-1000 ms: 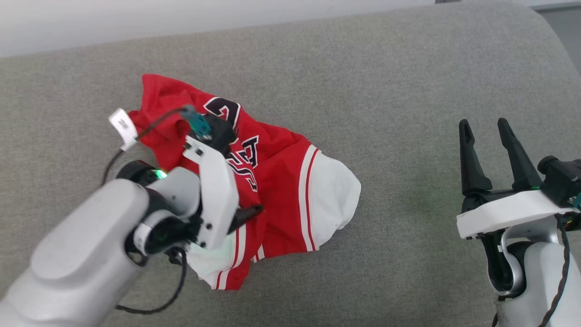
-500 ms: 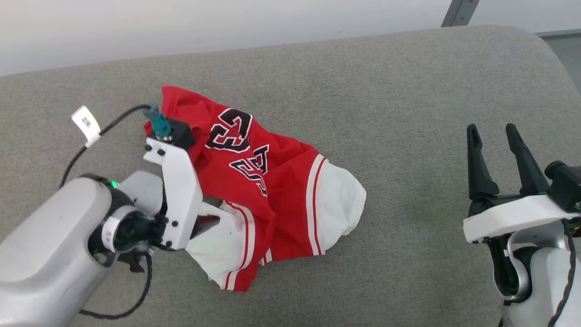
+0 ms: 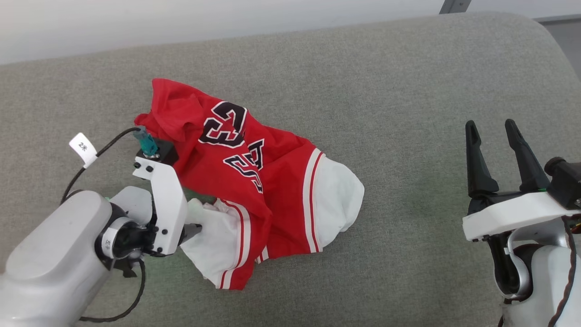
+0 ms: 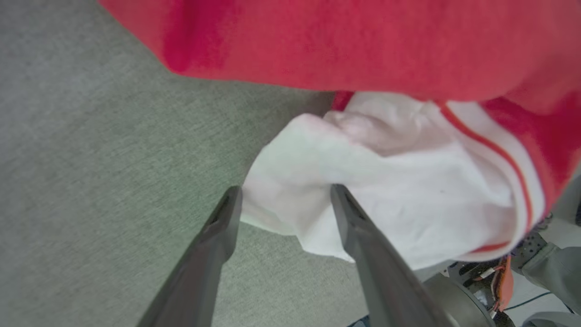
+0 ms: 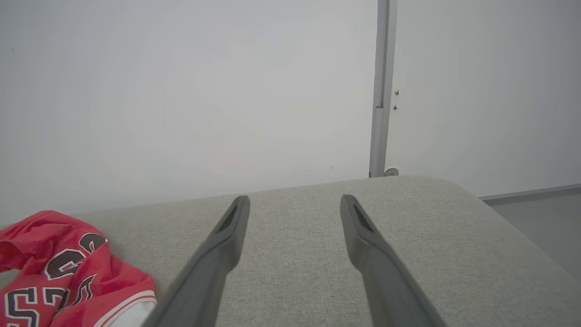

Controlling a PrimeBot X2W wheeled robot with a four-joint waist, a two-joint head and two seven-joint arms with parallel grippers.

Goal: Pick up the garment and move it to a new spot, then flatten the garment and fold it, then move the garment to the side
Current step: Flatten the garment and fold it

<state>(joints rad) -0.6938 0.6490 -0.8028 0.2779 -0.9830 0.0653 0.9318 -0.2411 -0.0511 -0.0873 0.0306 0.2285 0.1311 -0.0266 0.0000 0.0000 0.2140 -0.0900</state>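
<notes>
Since the earlier frames, the left arm has drawn back from above the garment [image 3: 272, 190] to its left edge, uncovering the number 23, and the left claw [image 4: 285, 191] has stayed fully released. Left of the garment, a white tag [image 3: 83, 148] hangs on a black cable [image 3: 102, 152] that runs to a teal connector [image 3: 146, 141] on the wrist mount, which hovers above the garment's left edge. The pale left forearm [image 3: 50, 268] lies below and left of the garment. In the left wrist view the two dark fingers [image 4: 213, 254] stand spread at the white fold on the garment's left side, with cloth lying between the tips and nothing clamped; whether the tips touch the cloth cannot be determined. The garment rests crumpled on the grey fabric surface [image 3: 408, 91], roughly at its middle. Its red body runs from upper left to lower right, the number 23 and part of the black, white-outlined lettering face up, and the white inner side is turned out at the lower left and at the right end, each bordered by red-and-white striped trim. Well apart to the right of the garment, the right claw [image 3: 490, 127] is released with jaws wide, fingers pointing up the head view, holding nothing. In the right wrist view, a pale wall [image 5: 181, 91] stands behind the surface, with a grey vertical post [image 5: 379, 91] far right of the garment.
</notes>
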